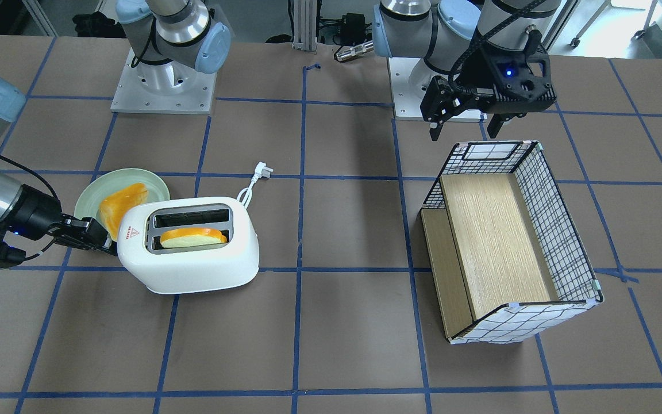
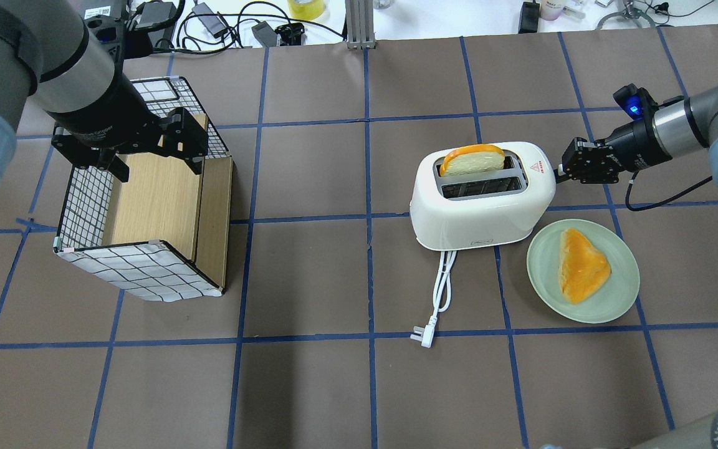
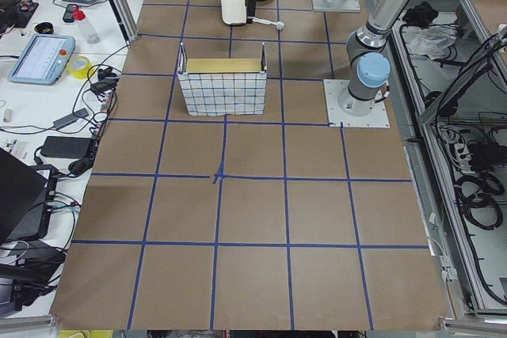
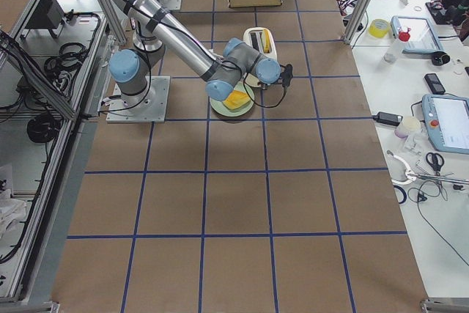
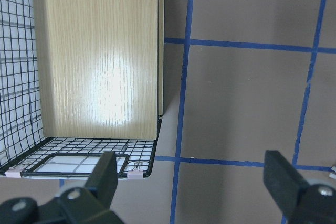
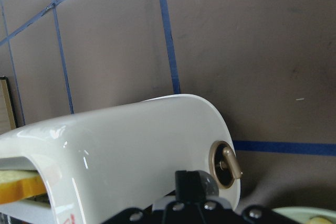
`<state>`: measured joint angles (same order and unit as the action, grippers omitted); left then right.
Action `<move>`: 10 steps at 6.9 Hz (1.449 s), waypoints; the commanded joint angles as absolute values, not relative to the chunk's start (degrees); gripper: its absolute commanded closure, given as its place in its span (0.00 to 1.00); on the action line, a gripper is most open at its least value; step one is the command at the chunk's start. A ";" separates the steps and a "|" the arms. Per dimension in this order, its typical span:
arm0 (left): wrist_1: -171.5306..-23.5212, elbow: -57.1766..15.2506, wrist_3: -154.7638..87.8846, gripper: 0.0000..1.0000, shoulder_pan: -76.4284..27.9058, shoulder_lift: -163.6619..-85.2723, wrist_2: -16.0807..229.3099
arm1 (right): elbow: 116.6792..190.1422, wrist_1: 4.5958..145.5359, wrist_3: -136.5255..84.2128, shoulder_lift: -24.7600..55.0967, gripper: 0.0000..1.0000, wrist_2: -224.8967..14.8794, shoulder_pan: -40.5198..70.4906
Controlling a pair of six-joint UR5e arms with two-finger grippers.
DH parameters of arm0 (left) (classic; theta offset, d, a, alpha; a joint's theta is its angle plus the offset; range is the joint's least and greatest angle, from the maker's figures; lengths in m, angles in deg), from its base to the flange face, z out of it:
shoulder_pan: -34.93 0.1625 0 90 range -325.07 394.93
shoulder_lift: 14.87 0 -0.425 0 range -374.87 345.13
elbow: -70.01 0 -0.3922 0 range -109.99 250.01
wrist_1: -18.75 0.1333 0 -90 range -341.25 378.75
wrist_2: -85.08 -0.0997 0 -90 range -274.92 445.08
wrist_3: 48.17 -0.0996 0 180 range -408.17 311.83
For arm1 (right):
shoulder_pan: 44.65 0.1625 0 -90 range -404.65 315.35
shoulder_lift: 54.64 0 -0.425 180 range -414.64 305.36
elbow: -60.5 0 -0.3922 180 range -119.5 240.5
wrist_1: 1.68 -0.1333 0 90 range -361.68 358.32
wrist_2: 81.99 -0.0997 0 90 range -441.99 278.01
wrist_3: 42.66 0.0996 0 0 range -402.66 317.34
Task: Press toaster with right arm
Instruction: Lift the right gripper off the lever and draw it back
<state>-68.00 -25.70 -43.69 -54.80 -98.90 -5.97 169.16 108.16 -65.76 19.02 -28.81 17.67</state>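
Note:
The white toaster (image 1: 193,259) stands on the table, with a red triangle sticker (image 1: 131,233) on top near its end. A bread slice (image 1: 193,237) sticks up from one slot; the other slot is empty. My right gripper (image 1: 101,241) is shut, with its tips against the toaster's end face (image 2: 543,181). In the right wrist view the closed fingertips (image 6: 188,182) sit against the end, just left of the small knob (image 6: 226,163). My left gripper (image 1: 465,127) is open and empty above the far end of the wire basket (image 1: 555,230).
A pale green plate (image 2: 621,293) with a toast piece (image 2: 580,265) lies beside the toaster, to one side of my right wrist. The toaster's white cord and plug (image 2: 440,293) trail toward the robot side. The basket (image 2: 134,268) with wooden panels stands at the left.

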 commanded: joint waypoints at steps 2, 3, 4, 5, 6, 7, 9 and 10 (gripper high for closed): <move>-67.99 -25.71 -43.69 0.00 -54.80 -98.90 -5.97 | 168.26 107.40 -64.55 20.15 1.00 -28.20 17.67; -67.99 -25.71 -43.69 0.00 -54.80 -98.90 -5.97 | 168.08 106.96 -63.24 21.63 1.00 -26.98 17.67; -67.99 -25.71 -43.69 0.00 -54.80 -98.90 -5.97 | 168.08 106.95 -62.88 22.17 1.00 -26.27 17.76; -67.99 -25.71 -43.69 0.00 -54.80 -98.90 -5.97 | 167.73 106.86 -62.61 23.40 1.00 -25.22 17.93; -67.99 -25.71 -43.69 0.00 -54.80 -98.90 -5.97 | 166.34 106.60 -61.22 25.06 1.00 -22.86 18.54; -67.99 -25.71 -43.69 0.00 -54.80 -98.90 -5.97 | 165.45 104.51 -60.94 26.03 1.00 -22.49 18.90; -67.99 -25.71 -43.69 0.00 -54.80 -98.90 -5.97 | 163.43 103.88 -58.84 28.40 1.00 -16.55 22.13; -67.99 -25.71 -43.69 0.00 -54.80 -98.90 -5.89 | 161.94 103.79 -56.83 30.07 1.00 -11.90 25.11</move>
